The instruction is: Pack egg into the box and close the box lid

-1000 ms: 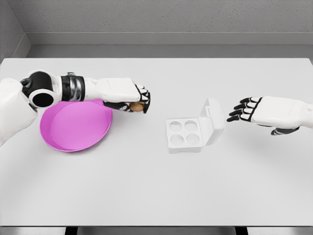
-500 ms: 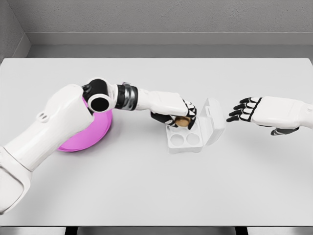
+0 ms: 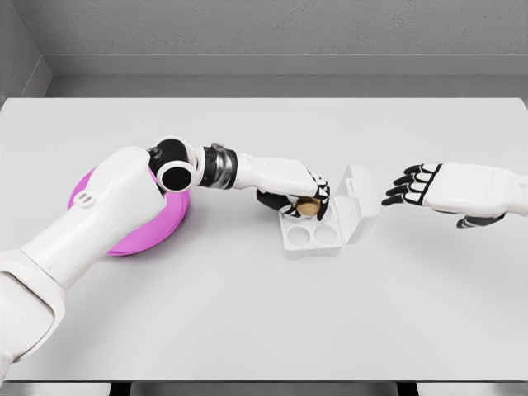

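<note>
A white egg box (image 3: pixel 312 232) lies open at the table's middle, its lid (image 3: pixel 359 204) standing up on the right side. My left hand (image 3: pixel 302 198) reaches over the box's back row, fingers curled around a brown egg (image 3: pixel 309 206) just above a rear cup. The two front cups show bare. To the right of the lid my right hand (image 3: pixel 406 186) hovers with its fingers spread, holding nothing, a short gap away from the lid.
A pink plate (image 3: pixel 132 231) sits at the left, partly hidden under my left upper arm. The white table (image 3: pixel 264 313) stretches wide in front of the box. A grey wall runs behind the far edge.
My left hand has carried the egg from beside the pink plate across to the box and now holds it over a rear cup. The right hand has stayed still.
</note>
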`<state>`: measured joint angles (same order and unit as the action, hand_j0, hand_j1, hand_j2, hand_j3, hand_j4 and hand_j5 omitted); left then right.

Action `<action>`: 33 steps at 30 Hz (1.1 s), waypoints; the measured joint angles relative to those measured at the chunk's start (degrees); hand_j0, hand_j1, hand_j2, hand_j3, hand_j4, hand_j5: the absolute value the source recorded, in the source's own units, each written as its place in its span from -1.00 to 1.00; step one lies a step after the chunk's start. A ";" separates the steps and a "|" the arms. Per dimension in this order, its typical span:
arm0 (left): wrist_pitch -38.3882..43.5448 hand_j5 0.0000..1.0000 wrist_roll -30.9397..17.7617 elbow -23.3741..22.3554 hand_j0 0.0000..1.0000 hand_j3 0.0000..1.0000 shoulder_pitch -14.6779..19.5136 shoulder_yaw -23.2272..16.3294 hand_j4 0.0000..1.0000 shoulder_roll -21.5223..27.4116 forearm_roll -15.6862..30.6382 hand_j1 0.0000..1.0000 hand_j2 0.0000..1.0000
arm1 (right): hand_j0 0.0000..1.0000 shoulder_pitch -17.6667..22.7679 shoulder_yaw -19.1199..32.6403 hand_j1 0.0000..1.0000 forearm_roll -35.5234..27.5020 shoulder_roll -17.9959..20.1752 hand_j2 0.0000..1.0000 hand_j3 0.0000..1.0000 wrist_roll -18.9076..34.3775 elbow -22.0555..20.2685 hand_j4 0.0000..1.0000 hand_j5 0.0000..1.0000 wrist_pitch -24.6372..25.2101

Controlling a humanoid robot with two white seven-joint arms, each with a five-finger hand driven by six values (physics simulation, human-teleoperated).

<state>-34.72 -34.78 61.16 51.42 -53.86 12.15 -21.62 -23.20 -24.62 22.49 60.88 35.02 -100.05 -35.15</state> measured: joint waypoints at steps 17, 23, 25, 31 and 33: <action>-0.42 1.00 -0.22 0.65 1.00 1.00 0.26 -0.10 1.00 1.32 2.61 1.00 1.00 | 1.00 -0.18 0.17 1.00 0.00 0.04 1.00 1.00 0.00 -0.03 1.00 1.00 0.00; -0.42 1.00 -0.24 4.36 1.00 1.00 0.18 -0.08 1.00 3.79 5.65 1.00 1.00 | 1.00 -0.09 0.27 1.00 0.00 0.04 1.00 1.00 0.00 -0.05 1.00 1.00 0.00; -0.43 1.00 -0.24 4.93 1.00 1.00 0.18 -0.08 1.00 4.15 6.20 1.00 1.00 | 1.00 -0.18 0.29 1.00 -0.01 0.04 1.00 1.00 0.00 -0.04 1.00 1.00 0.00; -0.43 1.00 -0.25 5.55 1.00 1.00 0.18 -0.08 1.00 5.28 8.40 1.00 1.00 | 1.00 -0.18 0.33 1.00 0.00 0.04 1.00 1.00 0.00 -0.04 1.00 1.00 0.00; -0.43 1.00 -0.25 5.63 1.00 1.00 0.18 -0.08 1.00 5.70 9.11 1.00 1.00 | 1.00 -0.18 0.37 1.00 -0.02 0.04 1.00 1.00 0.00 -0.05 1.00 1.00 0.00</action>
<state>-35.15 -35.03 66.78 51.59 -53.94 17.85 -12.52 -23.38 -24.25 22.48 60.92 35.02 -100.10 -35.15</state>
